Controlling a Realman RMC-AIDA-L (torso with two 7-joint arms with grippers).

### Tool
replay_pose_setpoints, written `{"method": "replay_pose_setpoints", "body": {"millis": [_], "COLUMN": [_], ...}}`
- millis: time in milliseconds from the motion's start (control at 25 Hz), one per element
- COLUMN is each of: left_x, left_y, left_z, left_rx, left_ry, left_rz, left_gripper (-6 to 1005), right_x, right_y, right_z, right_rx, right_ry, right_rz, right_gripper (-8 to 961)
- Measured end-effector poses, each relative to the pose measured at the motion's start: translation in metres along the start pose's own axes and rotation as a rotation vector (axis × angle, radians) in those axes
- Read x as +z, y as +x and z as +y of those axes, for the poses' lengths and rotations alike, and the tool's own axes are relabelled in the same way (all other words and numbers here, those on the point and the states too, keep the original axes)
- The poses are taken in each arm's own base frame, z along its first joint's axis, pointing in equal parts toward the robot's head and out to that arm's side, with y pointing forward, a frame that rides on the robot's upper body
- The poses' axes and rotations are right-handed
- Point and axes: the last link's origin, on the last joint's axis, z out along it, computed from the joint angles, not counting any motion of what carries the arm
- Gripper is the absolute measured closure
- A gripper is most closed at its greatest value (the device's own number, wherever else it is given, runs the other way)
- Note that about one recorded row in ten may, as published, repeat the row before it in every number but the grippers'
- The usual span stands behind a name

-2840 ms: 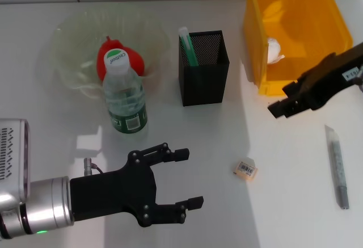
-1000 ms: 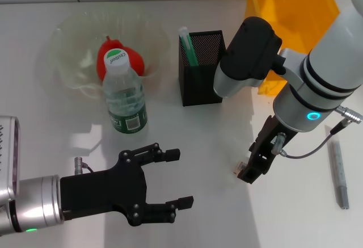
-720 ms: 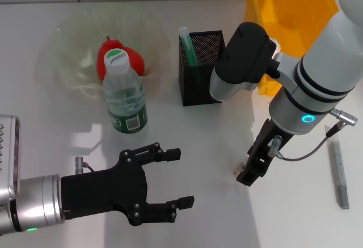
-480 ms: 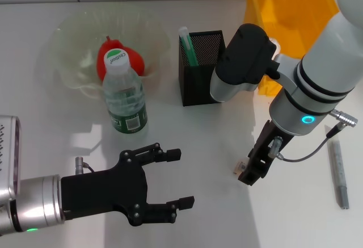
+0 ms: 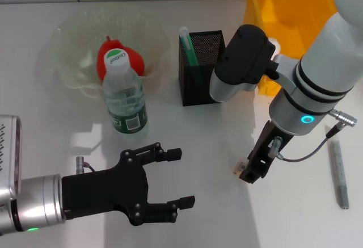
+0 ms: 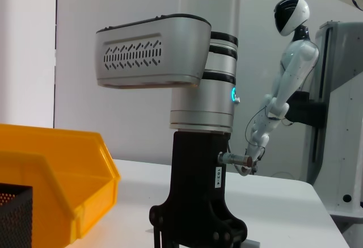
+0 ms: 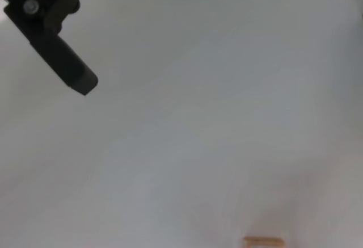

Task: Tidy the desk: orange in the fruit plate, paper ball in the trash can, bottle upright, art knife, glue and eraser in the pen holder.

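The left claw (image 5: 177,179) hovers spread over the near surface (image 5: 187,129), the bottle (image 5: 125,97) stands upright before the fruit plate (image 5: 65,43), and the right claw (image 5: 249,171), state indiscernible, covers the eraser (image 5: 240,164).

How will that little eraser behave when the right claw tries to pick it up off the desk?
The eraser is a tiny, flat block, so it probably won't roll, but could skid on the smooth white desk. It looks light and fairly stiff. The right claw is right over it, hiding most of it, so a slightly off grip might flick it aside.
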Motion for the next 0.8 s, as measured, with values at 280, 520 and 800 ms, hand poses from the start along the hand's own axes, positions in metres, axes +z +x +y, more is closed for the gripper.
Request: {"method": "replay_pose_setpoints", "body": {"millis": [280, 520, 800], "left_x": [0.0002, 0.0008, -0.0006], "left_y": [0.0004, 0.0005, -0.0003], "left_z": [-0.0006, -0.0006, 0.0002], "left_rx": [0.002, 0.003, 0.001], "left_ry": [0.0, -0.002, 0.002], "left_rz": [0.001, 0.0, -0.001], "left_gripper": [157, 157, 157], "right_x": [0.0021, 0.005, 0.0036], "right_y": [0.001, 0.0016, -0.0002], "right_z": [0.0001, -0.0014, 0.0004], "right_rx": [0.006, 0.01, 0.003], "right_ry": [-0.011, -0.015, -0.022], "right_rz": [0.004, 0.012, 0.004], "right_gripper": [541, 593, 657]}}
